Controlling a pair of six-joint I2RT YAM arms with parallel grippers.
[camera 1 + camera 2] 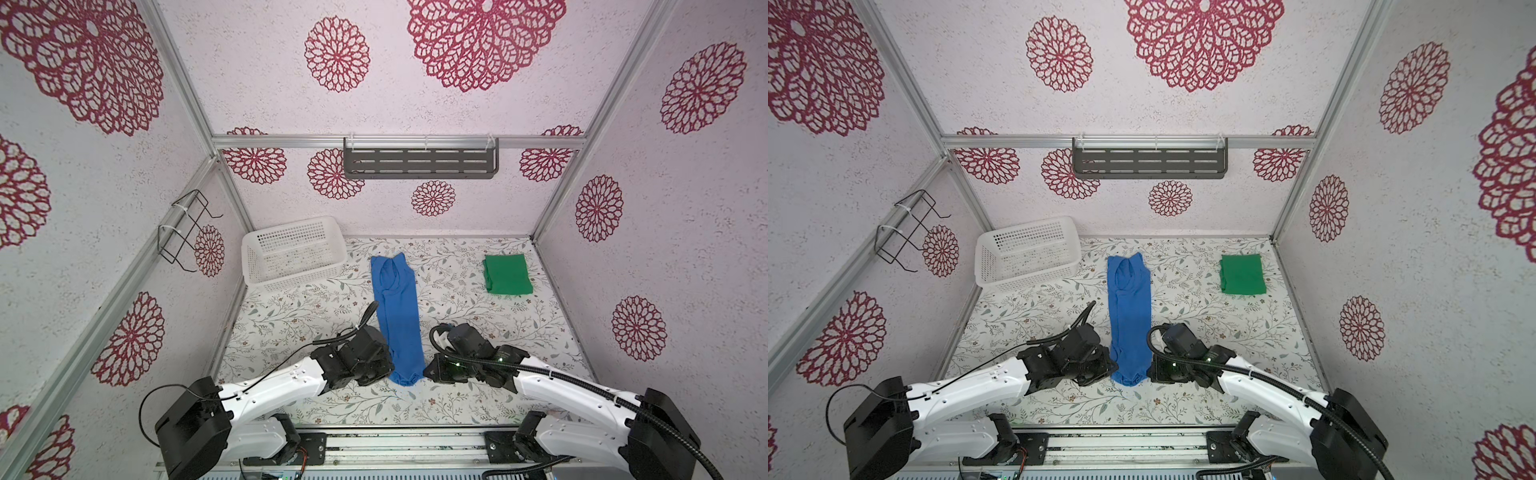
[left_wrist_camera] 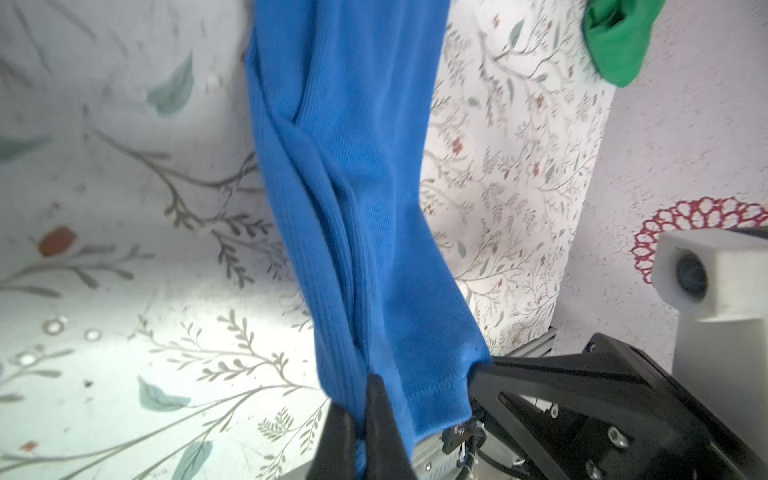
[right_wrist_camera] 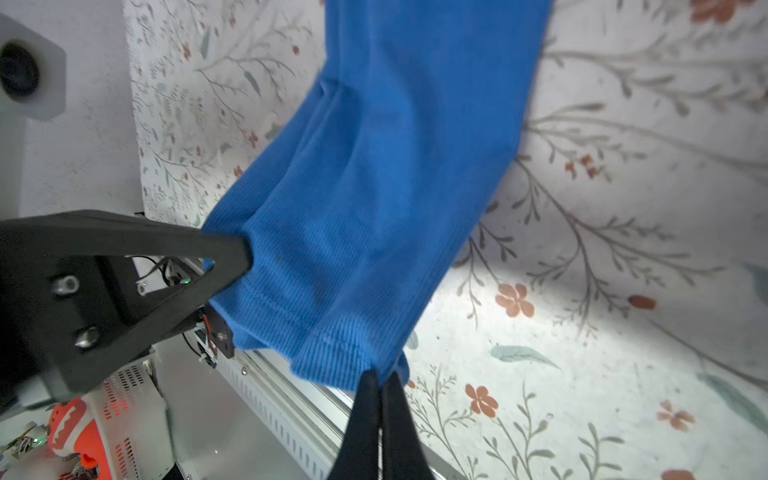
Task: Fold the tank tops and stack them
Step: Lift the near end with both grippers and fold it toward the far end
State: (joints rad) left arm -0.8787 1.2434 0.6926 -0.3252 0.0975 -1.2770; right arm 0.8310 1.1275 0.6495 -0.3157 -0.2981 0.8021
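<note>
Blue top: a royal blue soft-cloth tank top [image 1: 397, 316], already narrowed into a long strip, runs down the middle of the floral-printed table [image 1: 519, 320]. Its straps point to the far edge and its hem to the near edge.
Left gripper: the left gripper [image 2: 360, 409] has its jaws closed, pinching the hem's left corner.
Right gripper: the right gripper [image 3: 380, 386] has its jaws pressed together on the hem's right corner.
Green top: a bright green tank top [image 1: 508, 275] lies folded into a neat square near the far right corner, well apart from the strip.
Basket: a white perforated plastic basket [image 1: 299, 279] sits at the far left corner.
Step in hand: probably bringing the hem over toward the straps.
Risk, slip: each pinch holds only a thin edge of ribbed cloth, so a quick lift could pull a corner free.
Risk, skew: if one arm leads the other, the fold would land crooked.
Risk, unfolding: the lapped side layers look loose and may fall open once raised.
Risk, drag: too low a carry could push the strap end into a bunch.
</note>
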